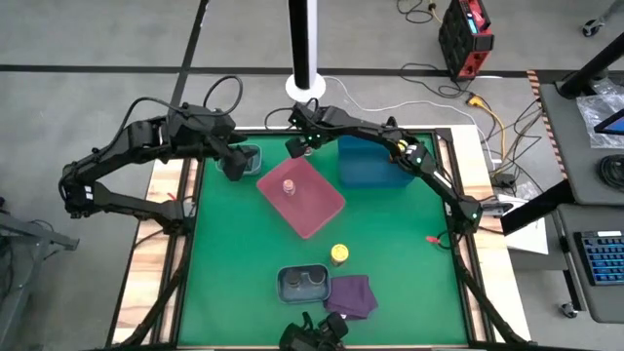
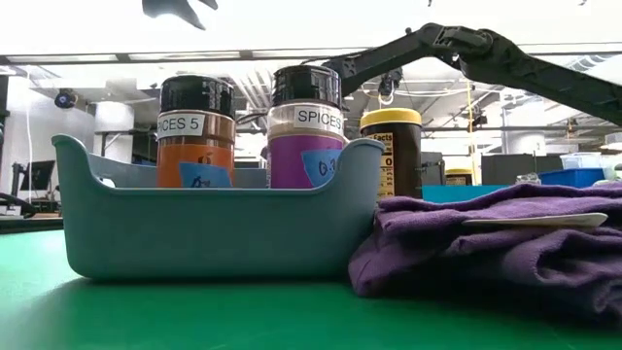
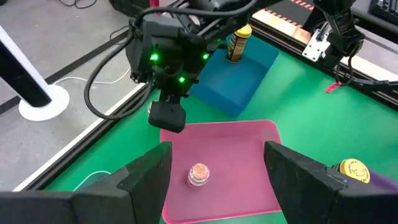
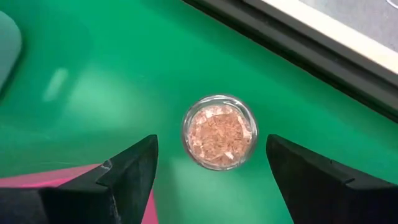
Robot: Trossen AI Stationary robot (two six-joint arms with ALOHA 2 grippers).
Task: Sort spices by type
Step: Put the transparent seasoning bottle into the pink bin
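Right wrist view showed my right gripper (image 4: 211, 165) with fingers spread, directly above an upright pale pink spice jar (image 4: 219, 131) on the green mat (image 4: 93, 93) beside the pink tray (image 4: 56, 186), left arm farther away.

Right tool (image 4: 211, 171) spread above pink spice jar (image 4: 219, 131), green mat (image 4: 93, 81)

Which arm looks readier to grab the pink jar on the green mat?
Right. The right gripper hangs open directly over the pale pink jar, straddling it; the left gripper is farther off.
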